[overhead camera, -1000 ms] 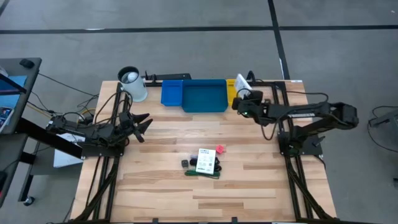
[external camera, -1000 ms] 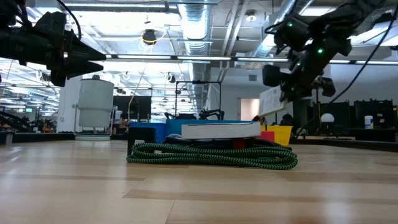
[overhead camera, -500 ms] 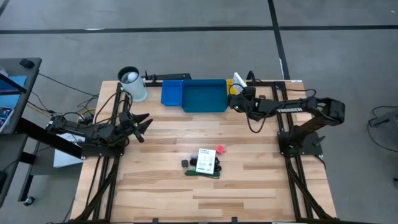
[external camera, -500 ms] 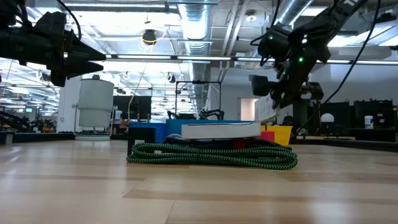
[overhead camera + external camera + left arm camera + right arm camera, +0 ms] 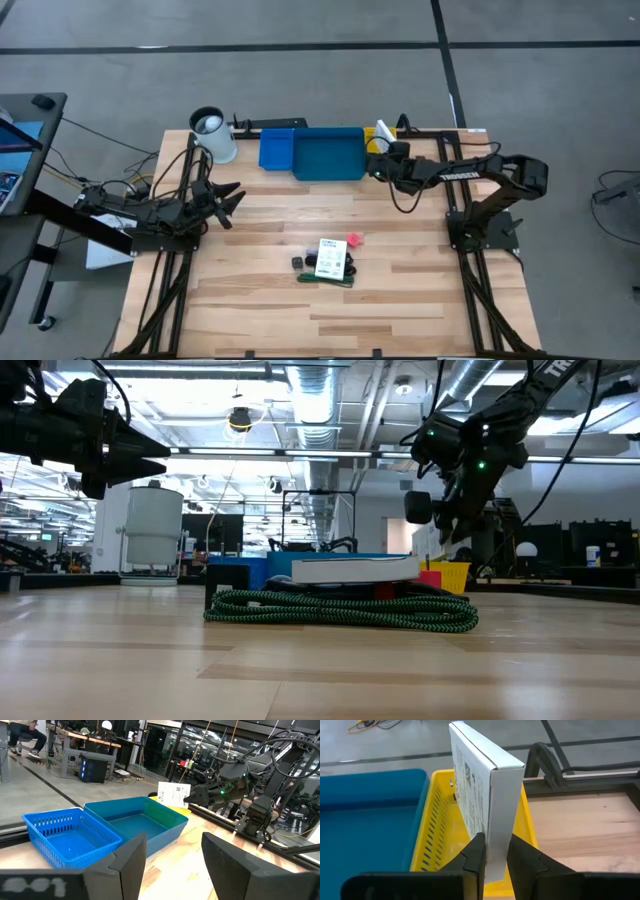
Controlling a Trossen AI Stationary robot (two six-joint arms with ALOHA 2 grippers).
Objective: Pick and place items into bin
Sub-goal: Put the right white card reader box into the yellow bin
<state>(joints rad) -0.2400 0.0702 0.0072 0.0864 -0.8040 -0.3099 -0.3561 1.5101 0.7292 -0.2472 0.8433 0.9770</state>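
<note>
Table edge; cup beside bins.

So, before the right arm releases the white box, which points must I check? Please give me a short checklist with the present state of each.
1. Grip: the right gripper is shut on the white box; ok.
2. Position: the box hangs above the yellow bin, next to the teal bin; ok.
3. Tilt: the box stands on edge between the fingers; whether it will drop flat, cannot tell.
4. Room inside the yellow bin: its floor is mostly hidden by the box; cannot tell.
5. Left gripper: open, far off at the table's left side; ok.
6. Remaining items: lie at the table's middle, away from both arms; ok.
</note>
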